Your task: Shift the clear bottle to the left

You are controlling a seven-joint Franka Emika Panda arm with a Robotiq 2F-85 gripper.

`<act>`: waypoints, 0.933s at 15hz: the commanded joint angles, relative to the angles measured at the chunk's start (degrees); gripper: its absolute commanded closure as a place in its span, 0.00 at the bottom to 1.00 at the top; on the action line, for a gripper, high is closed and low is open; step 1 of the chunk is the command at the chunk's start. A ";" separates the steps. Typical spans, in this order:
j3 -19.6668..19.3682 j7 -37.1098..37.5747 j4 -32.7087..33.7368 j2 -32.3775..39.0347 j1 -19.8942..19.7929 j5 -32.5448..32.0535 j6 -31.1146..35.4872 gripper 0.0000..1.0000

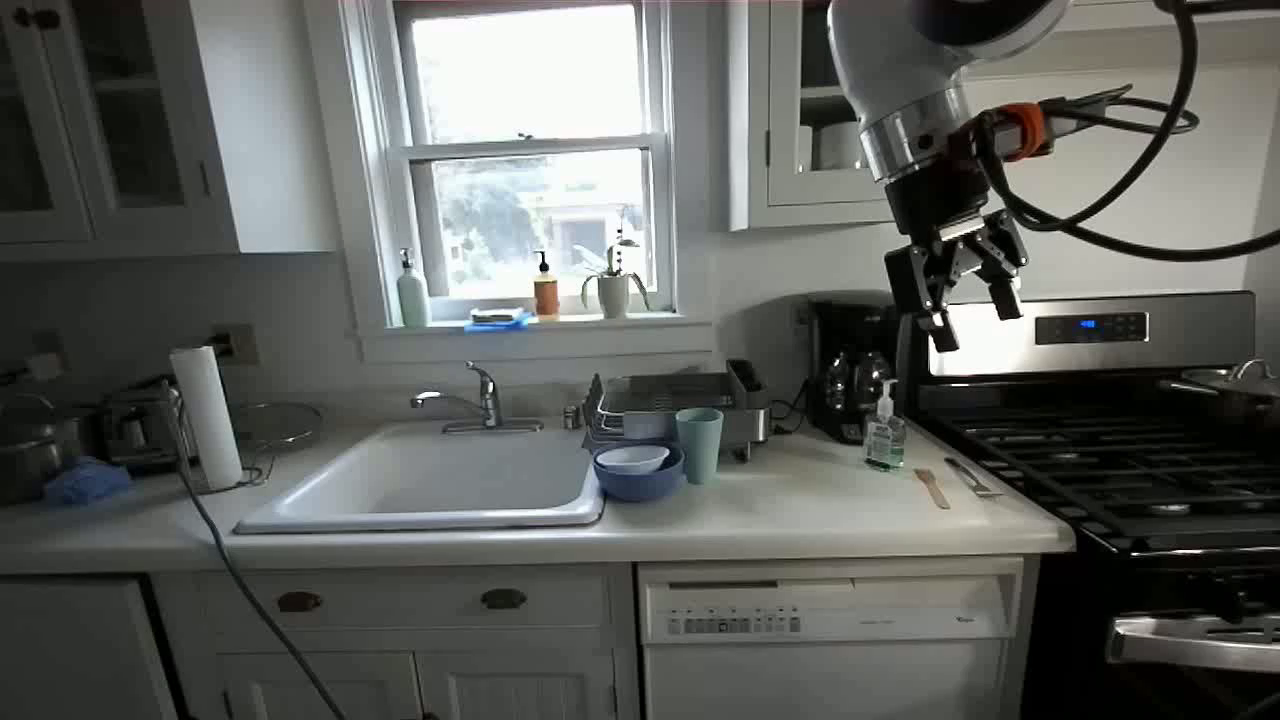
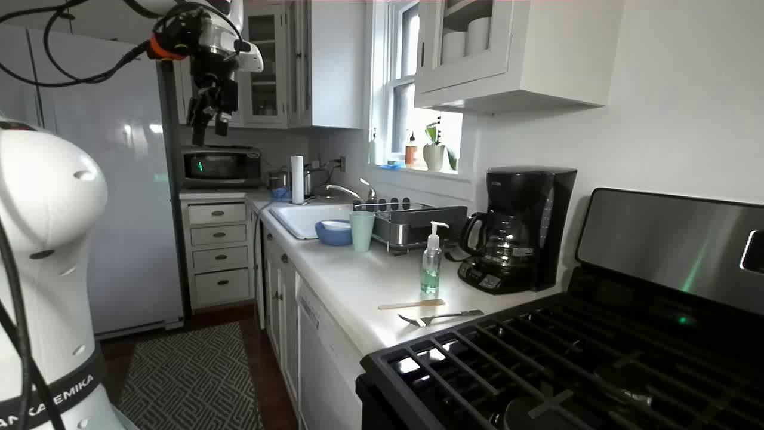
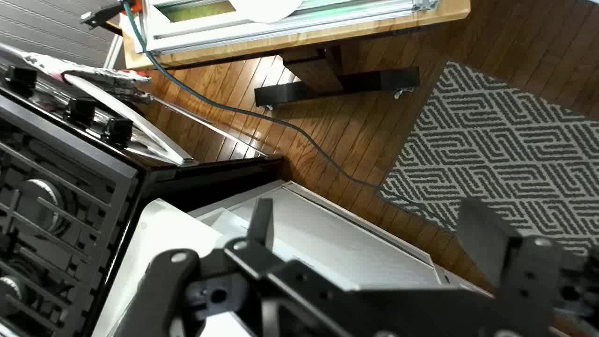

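The clear bottle (image 1: 885, 442) stands upright on the countertop in front of the coffee maker. It has a pump top and some green liquid in its lower part. It also shows in an exterior view (image 2: 430, 272), and it is not visible in the wrist view. My gripper (image 1: 975, 320) is open and empty, high in the air and well apart from the bottle. It also hangs in the air in an exterior view (image 2: 210, 134). In the wrist view the two fingers of the gripper (image 3: 367, 210) are spread wide, with the dishwasher front, rug and floor behind them.
A black coffee maker (image 2: 525, 233) stands behind the bottle. A wooden fork (image 1: 931, 488) and a metal utensil (image 1: 970, 477) lie beside it. A bluish-grey cup (image 1: 699, 445), blue bowl (image 1: 640, 484) and dish rack (image 1: 665, 392) stand near the sink (image 1: 430, 520). The stove (image 2: 537, 358) adjoins the counter.
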 commanded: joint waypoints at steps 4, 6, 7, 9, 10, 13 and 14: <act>-1.15 0.46 0.12 0.25 1.42 -0.38 -0.10 0.00; -1.15 0.46 0.12 0.25 1.42 -0.38 -0.10 0.00; -1.15 0.46 0.12 0.25 1.42 -0.38 -0.10 0.00; -3.67 -0.33 1.63 1.29 -0.13 -0.15 4.92 0.00; -5.39 -0.75 1.86 1.31 -0.50 2.00 6.46 0.00; -10.72 -0.83 -0.11 -0.10 -2.43 4.67 11.09 0.00; -12.45 -0.45 -1.35 -0.35 -3.34 5.45 11.99 0.00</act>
